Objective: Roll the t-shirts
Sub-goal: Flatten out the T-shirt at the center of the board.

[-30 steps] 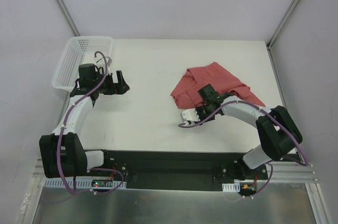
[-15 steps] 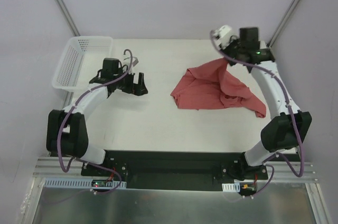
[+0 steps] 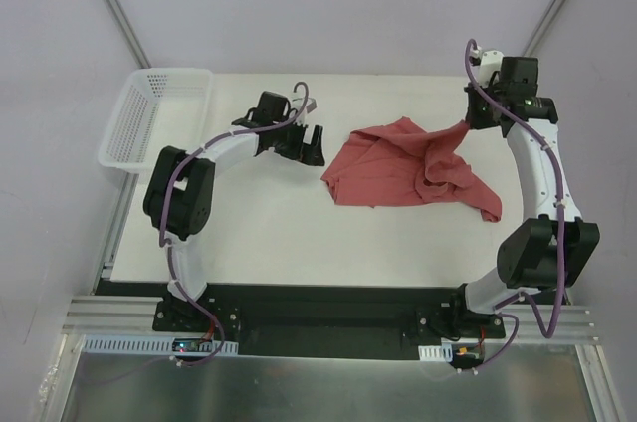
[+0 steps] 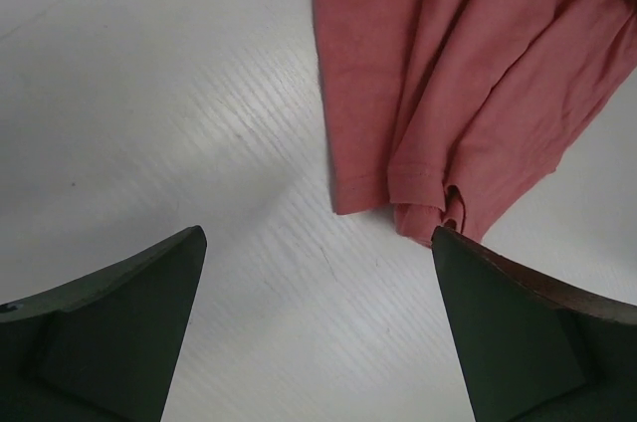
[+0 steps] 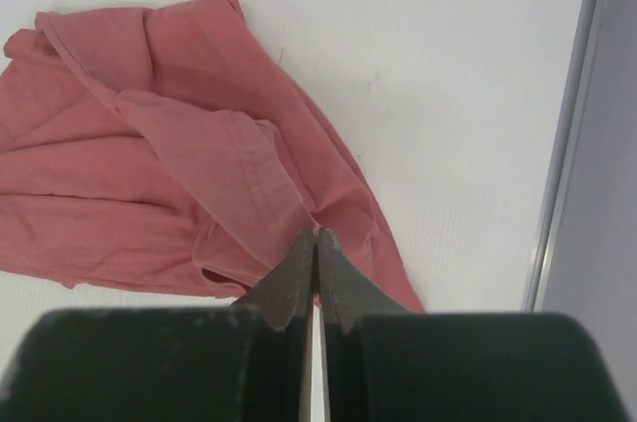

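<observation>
Basket (image 3: 149, 113) sits far left. Left fingers (image 3: 313, 144) are spread wide and empty, right of basket. T-shirt (image 3: 398, 168) is crumpled on surface (image 3: 259, 233), further right; sleeves can't be made out. Right fingers (image 5: 317, 253) are closed, pinching its raised corner; pinch point hidden.

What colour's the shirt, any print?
Plain salmon-red shirt, no print visible; clearest in the right wrist view.

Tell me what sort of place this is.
Probably a robotics lab test cell: a white table boxed in by plain grey panels, a left arm and right arm bolted at its edge, one t-shirt as the prop.
</observation>
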You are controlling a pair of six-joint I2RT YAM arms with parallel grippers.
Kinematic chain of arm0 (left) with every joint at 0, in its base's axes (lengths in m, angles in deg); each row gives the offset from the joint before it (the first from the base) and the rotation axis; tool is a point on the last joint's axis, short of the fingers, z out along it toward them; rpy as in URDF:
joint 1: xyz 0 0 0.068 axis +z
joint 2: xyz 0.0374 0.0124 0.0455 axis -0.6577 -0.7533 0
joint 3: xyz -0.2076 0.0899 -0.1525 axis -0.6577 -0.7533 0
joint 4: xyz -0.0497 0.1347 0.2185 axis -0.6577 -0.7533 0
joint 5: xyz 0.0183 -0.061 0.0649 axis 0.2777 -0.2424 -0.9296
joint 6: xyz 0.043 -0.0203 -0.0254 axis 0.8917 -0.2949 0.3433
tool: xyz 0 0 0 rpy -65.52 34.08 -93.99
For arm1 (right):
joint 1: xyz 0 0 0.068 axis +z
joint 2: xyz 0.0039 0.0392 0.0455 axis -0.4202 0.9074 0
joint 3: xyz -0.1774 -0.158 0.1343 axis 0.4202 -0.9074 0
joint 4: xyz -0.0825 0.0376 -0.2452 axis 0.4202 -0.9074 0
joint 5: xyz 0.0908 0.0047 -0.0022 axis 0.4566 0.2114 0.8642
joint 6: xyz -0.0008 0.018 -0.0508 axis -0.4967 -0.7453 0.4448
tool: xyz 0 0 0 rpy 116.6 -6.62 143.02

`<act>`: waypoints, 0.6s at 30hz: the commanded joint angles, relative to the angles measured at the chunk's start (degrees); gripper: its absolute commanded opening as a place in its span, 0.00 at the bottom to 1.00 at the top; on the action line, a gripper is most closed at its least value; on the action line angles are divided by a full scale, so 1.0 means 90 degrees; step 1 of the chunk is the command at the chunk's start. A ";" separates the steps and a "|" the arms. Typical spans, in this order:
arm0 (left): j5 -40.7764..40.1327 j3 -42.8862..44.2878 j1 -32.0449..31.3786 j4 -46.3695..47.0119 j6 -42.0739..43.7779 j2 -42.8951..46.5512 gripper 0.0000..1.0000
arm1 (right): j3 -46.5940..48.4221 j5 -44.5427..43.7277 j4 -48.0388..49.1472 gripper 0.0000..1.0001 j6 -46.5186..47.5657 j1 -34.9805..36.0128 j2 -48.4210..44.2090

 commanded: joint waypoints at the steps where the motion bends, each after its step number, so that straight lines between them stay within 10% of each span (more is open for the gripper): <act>1: -0.0206 0.0223 -0.0173 0.0097 -0.0360 -0.0455 0.95 | -0.0136 0.0142 -0.0140 0.01 -0.0401 -0.0210 -0.0396; 18: -0.0693 0.0116 -0.0837 0.0097 -0.0477 -0.1140 0.50 | -0.0195 0.0367 -0.0248 0.01 -0.0528 -0.0435 -0.0259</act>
